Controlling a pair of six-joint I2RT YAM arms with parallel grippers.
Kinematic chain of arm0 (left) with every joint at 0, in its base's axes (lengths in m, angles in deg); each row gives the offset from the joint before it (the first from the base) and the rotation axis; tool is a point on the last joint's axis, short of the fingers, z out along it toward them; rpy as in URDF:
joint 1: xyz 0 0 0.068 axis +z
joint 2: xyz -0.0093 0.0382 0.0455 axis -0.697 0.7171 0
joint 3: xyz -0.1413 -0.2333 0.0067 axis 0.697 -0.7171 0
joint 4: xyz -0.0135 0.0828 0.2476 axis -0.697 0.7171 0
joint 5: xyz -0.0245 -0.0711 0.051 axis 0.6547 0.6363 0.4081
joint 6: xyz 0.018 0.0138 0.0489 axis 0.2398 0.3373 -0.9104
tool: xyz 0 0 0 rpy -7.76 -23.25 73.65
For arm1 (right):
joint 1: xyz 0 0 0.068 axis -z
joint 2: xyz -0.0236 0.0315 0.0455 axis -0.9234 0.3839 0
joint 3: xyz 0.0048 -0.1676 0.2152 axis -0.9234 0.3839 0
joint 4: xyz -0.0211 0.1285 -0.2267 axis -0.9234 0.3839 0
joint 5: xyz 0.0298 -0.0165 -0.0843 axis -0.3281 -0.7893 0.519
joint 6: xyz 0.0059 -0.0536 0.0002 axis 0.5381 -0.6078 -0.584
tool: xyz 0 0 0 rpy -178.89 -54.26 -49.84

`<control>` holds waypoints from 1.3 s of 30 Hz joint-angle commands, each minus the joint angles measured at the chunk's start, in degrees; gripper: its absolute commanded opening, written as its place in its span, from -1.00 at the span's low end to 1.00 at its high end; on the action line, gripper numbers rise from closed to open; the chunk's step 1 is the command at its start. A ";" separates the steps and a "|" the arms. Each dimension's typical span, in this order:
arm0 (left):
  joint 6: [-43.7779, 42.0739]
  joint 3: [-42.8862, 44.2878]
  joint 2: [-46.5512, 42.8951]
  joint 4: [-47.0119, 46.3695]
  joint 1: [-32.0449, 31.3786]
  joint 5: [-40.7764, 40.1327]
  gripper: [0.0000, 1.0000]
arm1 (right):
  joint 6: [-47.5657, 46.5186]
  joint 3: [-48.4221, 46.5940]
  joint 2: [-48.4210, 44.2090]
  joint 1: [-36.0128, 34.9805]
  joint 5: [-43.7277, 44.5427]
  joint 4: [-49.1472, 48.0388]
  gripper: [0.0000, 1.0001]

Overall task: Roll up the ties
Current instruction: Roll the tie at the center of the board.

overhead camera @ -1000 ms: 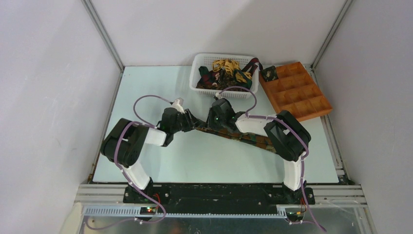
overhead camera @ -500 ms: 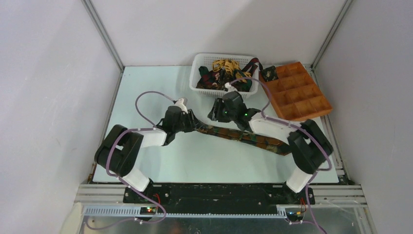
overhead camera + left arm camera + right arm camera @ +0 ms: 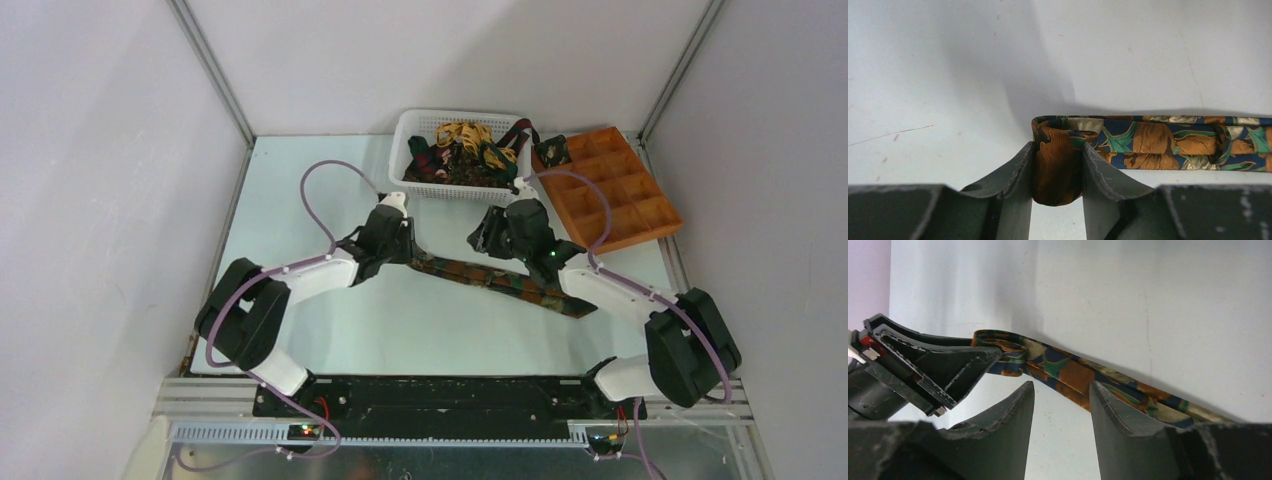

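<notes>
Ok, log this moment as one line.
left tool: shut on tie end | right tool: open, not gripping | tie: mostly unrolled

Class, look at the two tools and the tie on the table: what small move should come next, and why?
Probably the left tool should turn its pinched end over onto the flat tie, adding a wrap. It is shut on the folded tip, the rest lies stretched out unrolled, and the right tool hangs open near it, gripping nothing.
</notes>
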 commanded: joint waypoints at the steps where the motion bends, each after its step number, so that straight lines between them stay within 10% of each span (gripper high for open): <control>1: -4.84 6.08 1.46 9.15 -1.70 -9.68 -0.22 | -0.78 1.55 -4.43 1.40 0.96 -0.63 -0.03; 39: -11.55 28.67 20.77 34.95 -16.98 -43.42 -0.24 | 0.37 5.87 -11.24 7.95 0.55 -0.06 -0.01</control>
